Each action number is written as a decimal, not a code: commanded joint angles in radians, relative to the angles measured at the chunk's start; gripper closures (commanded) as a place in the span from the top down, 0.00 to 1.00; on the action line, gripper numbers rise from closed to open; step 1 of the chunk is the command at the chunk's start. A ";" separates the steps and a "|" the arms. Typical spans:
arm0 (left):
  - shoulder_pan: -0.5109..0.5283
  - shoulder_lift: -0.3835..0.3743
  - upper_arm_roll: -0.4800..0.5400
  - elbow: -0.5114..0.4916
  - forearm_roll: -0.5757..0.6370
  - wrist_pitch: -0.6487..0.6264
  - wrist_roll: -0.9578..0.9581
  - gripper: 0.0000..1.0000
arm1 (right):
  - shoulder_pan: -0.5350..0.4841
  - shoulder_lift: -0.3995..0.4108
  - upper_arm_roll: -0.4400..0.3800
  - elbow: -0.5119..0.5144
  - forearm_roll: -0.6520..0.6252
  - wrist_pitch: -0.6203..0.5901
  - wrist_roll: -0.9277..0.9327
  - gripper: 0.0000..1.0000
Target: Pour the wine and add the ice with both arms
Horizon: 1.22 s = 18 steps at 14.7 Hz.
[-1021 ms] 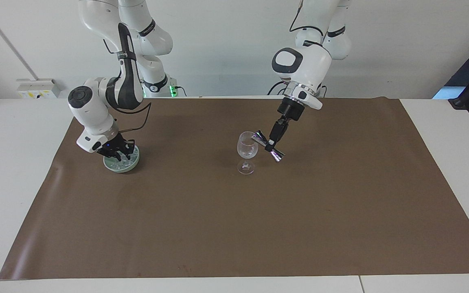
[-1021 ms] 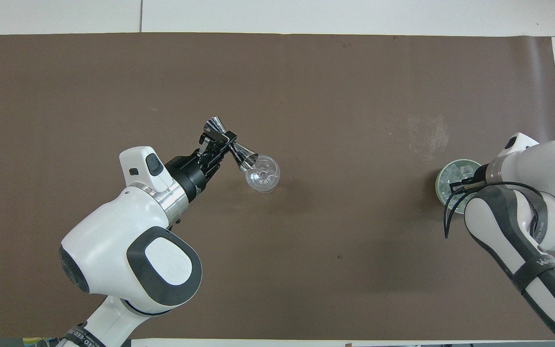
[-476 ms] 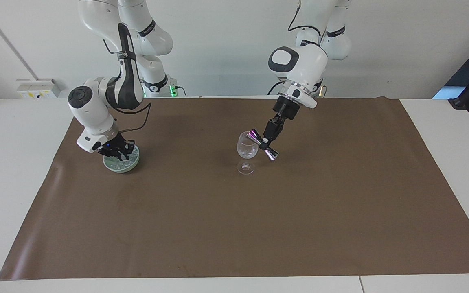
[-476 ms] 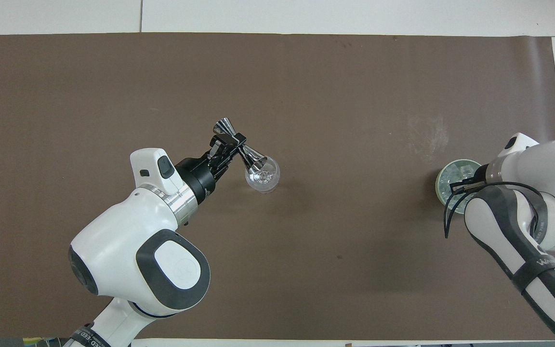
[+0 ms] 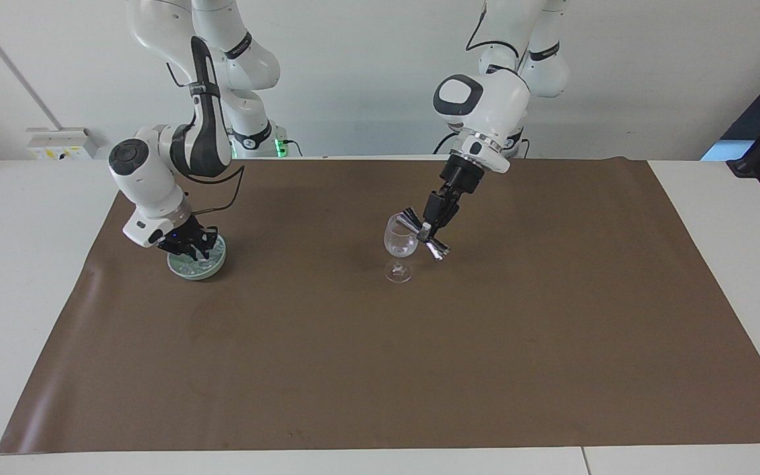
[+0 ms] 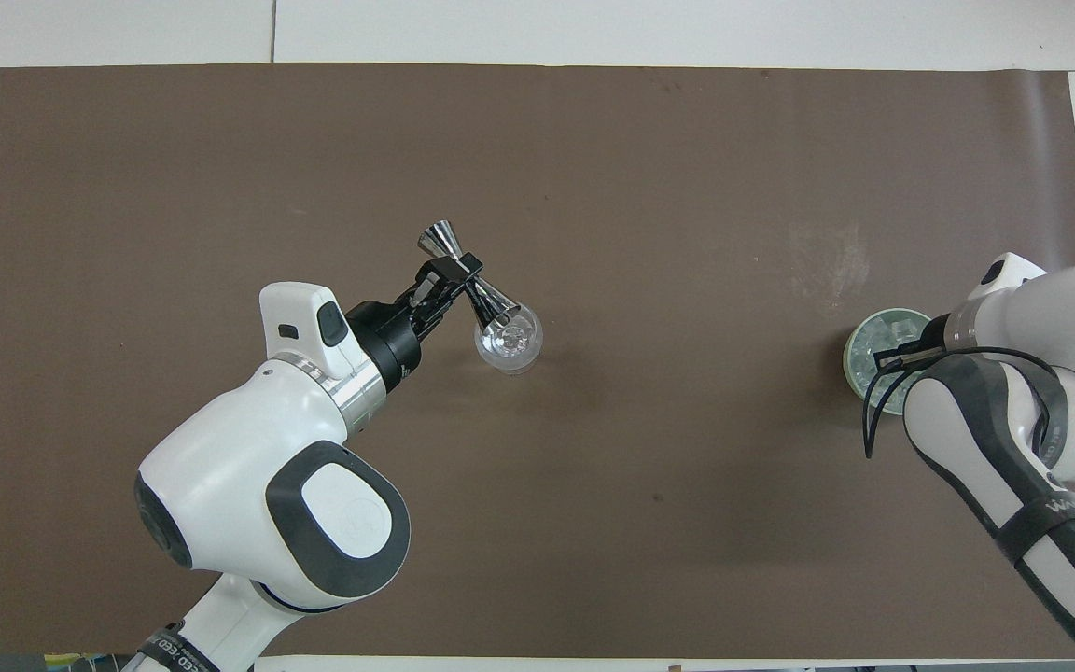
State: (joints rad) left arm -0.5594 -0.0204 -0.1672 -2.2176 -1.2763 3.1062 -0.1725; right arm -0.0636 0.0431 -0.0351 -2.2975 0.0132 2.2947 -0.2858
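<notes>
A clear stemmed glass (image 5: 400, 245) stands upright mid-mat; it also shows in the overhead view (image 6: 509, 343). My left gripper (image 5: 428, 227) is shut on the waist of a shiny metal jigger (image 5: 410, 218) and holds it tilted, one cup end over the glass rim. The overhead view shows that gripper (image 6: 456, 272) and the jigger (image 6: 487, 301) too. A pale green bowl (image 5: 200, 267) with ice (image 6: 892, 329) sits toward the right arm's end. My right gripper (image 5: 189, 247) is down in the bowl (image 6: 859, 359), over the ice.
A brown mat (image 5: 419, 363) covers most of the white table (image 5: 30, 264). A white wall box (image 5: 63, 142) sits off the mat past the right arm's end. A pale smudge (image 6: 827, 261) marks the mat, farther from the robots than the bowl.
My left gripper has moved slightly toward the glass, keeping the jigger's cup end over the rim. My right gripper has stayed in the bowl with only slight movement.
</notes>
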 commanded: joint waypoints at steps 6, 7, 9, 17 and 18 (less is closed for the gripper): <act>-0.014 0.019 0.008 0.026 0.009 0.018 0.110 0.00 | -0.004 -0.005 0.014 0.087 0.007 -0.118 -0.021 0.03; -0.014 0.019 0.008 0.026 0.009 0.018 0.111 0.00 | -0.004 -0.006 0.015 0.099 0.007 -0.133 -0.021 0.03; -0.014 0.019 0.008 0.026 0.009 0.020 0.111 0.00 | -0.001 -0.005 0.018 0.141 0.007 -0.178 -0.018 0.03; -0.007 0.017 0.005 0.024 -0.004 0.012 0.088 0.00 | 0.050 0.004 0.018 0.240 0.005 -0.261 0.027 0.04; -0.007 0.017 0.005 0.021 -0.006 0.012 0.044 0.00 | 0.050 0.004 0.018 0.242 0.004 -0.261 0.027 0.04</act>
State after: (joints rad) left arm -0.5593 -0.0124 -0.1670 -2.2064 -1.2785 3.1062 -0.0845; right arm -0.0065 0.0419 -0.0213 -2.0729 0.0138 2.0512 -0.2697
